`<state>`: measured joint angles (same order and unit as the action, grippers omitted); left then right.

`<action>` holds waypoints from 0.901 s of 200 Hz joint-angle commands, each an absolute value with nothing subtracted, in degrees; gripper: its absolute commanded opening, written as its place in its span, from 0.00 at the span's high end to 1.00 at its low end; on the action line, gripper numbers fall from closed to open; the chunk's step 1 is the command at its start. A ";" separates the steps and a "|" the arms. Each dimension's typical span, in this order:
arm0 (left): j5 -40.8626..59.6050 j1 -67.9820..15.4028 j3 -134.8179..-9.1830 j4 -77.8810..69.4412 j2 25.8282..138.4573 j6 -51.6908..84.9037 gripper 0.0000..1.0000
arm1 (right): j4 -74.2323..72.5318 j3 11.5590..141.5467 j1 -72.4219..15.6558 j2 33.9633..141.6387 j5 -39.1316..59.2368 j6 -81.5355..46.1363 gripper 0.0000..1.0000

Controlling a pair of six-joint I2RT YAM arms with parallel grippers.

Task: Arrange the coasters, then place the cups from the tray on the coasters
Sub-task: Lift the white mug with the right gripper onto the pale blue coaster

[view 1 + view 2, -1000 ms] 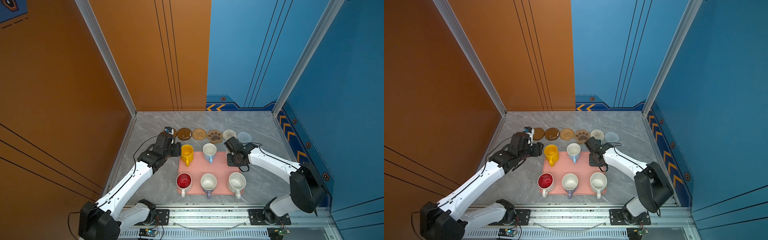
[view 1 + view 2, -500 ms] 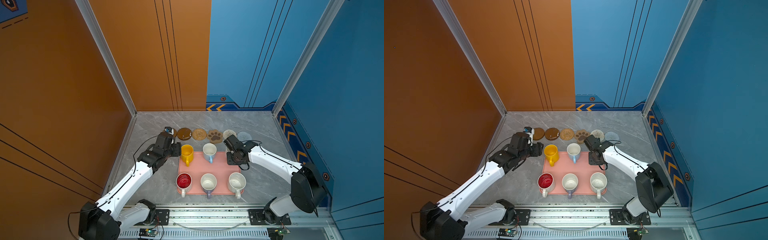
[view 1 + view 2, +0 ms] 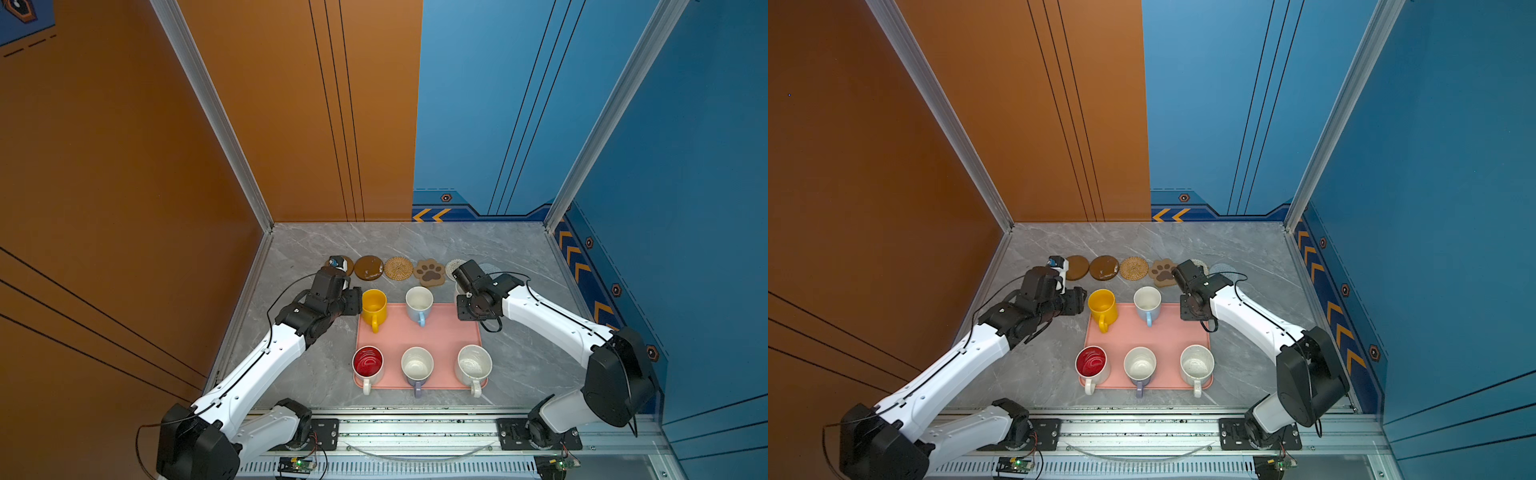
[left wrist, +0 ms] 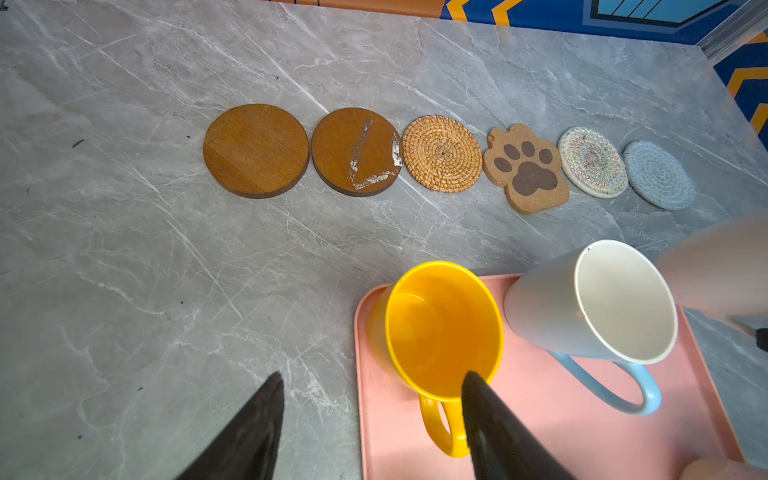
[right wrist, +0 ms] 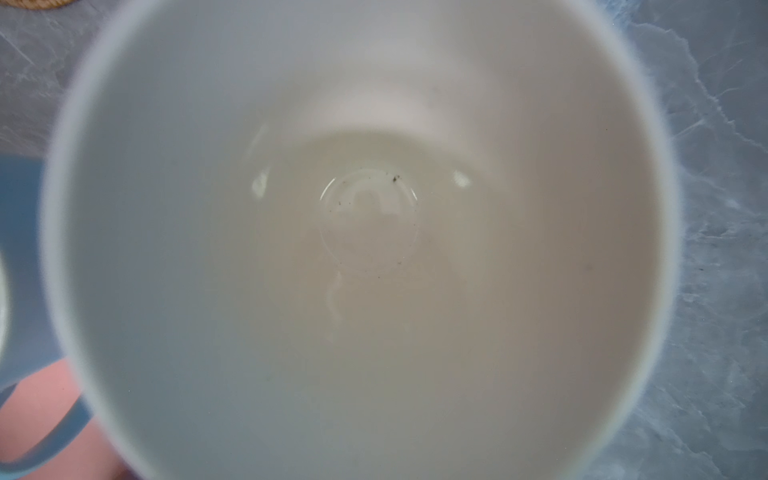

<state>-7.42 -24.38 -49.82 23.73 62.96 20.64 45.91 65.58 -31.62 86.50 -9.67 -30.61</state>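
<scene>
Six coasters, one row on the counter (image 3: 328, 365) beyond the tray (image 3: 440, 332); the row runs left to right, parallel to the tray's long axis. From my left: first dark brown disc (image 4: 256, 150); second dark brown disc (image 4: 355, 151); tan woven coaster (image 4: 441, 153); paw coaster (image 4: 525, 168), toes toward the far wall; cream woven coaster (image 4: 592, 162); light blue woven coaster (image 4: 658, 174).

One tray. Six cups, all mouth up; five stand on the tray. Far row, two: yellow cup (image 3: 373, 305), light blue cup (image 3: 419, 301). Near row, three: red-lined white cup (image 3: 368, 361), lavender cup (image 3: 417, 365), speckled cup (image 3: 473, 365). All five handles point to the near edge, toward my base.

The sixth, the plain white cup (image 5: 365, 249), hangs under my right hand (image 3: 465, 301) at the tray's far right corner, partly over bare counter; it is blurred against my wrist camera, its handle hidden. That hand is pressed nearly together, pinching the cup; its fingers sit out of sight behind it.

My left hand (image 4: 372, 376) is spread, holding nothing, just left of the yellow cup; in my wrist view one finger is over bare counter, the other crosses the cup's rim and handle.
</scene>
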 commanded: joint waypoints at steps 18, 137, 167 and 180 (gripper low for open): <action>-7.98 -23.99 -48.78 23.82 61.24 21.26 0.31 | 46.76 70.72 -28.36 86.60 -11.02 -26.81 1.00; -9.27 -23.99 -48.89 25.32 60.74 21.44 0.32 | 45.36 81.77 -13.00 96.46 -8.85 -19.65 1.00; -9.63 -23.99 -49.49 25.80 61.34 21.45 0.32 | 44.33 84.40 -10.23 99.94 -8.65 -18.84 1.00; -9.99 -23.99 -49.76 26.00 61.59 21.40 0.32 | 44.16 85.58 -9.52 101.41 -8.43 -18.39 1.00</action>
<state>-8.19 -24.38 -49.45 24.03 61.76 21.02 46.65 81.84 -10.70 99.81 -8.58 -20.29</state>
